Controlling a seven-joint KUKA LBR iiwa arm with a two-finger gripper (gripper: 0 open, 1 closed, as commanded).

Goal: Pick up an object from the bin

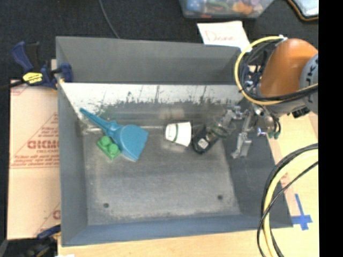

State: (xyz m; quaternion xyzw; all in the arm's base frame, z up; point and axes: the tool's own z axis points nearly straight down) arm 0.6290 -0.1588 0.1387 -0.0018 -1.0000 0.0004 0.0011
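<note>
Gripper (239,135) is low at the right end of the bin (150,63), close to the right wall and towards the back. Can't tell whether it's open or clamped, the metalwork is too cluttered from this angle. Orange cover (284,63) and looped cables (252,84) sit above it on the wrist, over the bin's back-right corner. Nearest thing is a small black piece (202,144) with a pale patch, just left of the gripper on the floor; contact unclear. Touching or almost touching that on its left is a white cup (178,134) lying on its side. Well apart to the left is a blue scoop (131,141), handle running up-left towards the back-left corner. A green block (109,148) sits against the scoop's left edge. All four lie in a rough row across the back half; front half of the floor is bare grey metal.
</note>
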